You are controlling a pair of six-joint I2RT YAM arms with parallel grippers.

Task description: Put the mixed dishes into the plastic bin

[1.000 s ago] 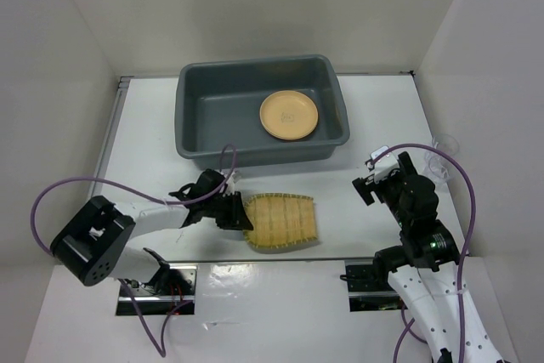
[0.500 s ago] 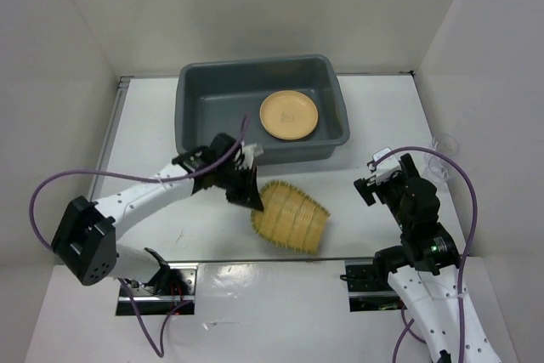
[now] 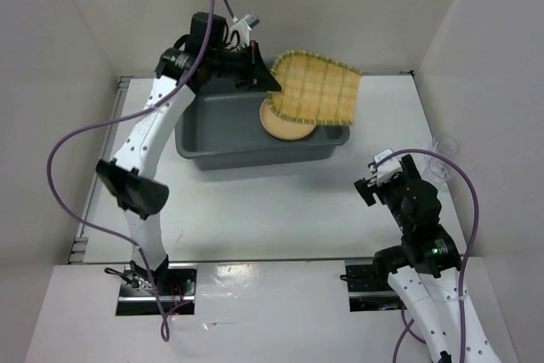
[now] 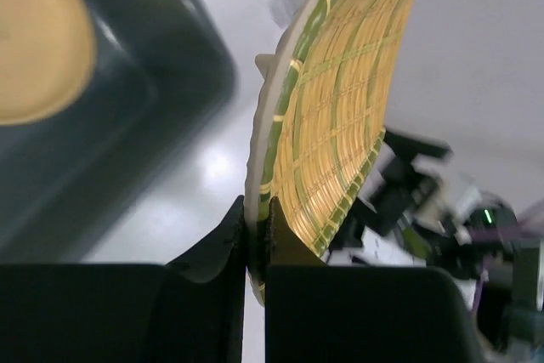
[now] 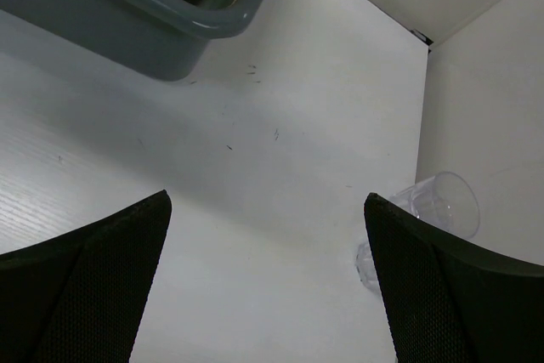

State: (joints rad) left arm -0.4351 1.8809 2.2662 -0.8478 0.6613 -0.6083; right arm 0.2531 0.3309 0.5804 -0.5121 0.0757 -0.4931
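Your left gripper (image 3: pixel 259 82) has carried the tan rounded-square tray with the woven bamboo pattern (image 3: pixel 319 89) a long way in one second. It lay flat on the white worktop (image 3: pixel 280 201) at 6 o'clock of the large dark grey plastic bin (image 3: pixel 255 152). Now it hangs above the bin's 3 o'clock half, tipped up on edge. In the left wrist view the left gripper (image 4: pixel 257 218) is clamped tight on the rim of the tray (image 4: pixel 331 116), one finger on each face, so the hold looks thin but secure.

The round yellow-orange plate (image 3: pixel 285 129) already lies inside the bin, directly under the tray's lower edge. So the carry seems done, and what remains for this dish is lowering and letting go. Watch that the tilted tray does not drop edge-first onto the plate; you would do better to level it first.

Your right gripper (image 5: pixel 268 252) has not shifted: it hovers over bare worktop with its jaws spread wide and nothing between them. The small clear glass cups (image 5: pixel 438 206) wait at its 2 o'clock, against the side wall, still outside the bin.
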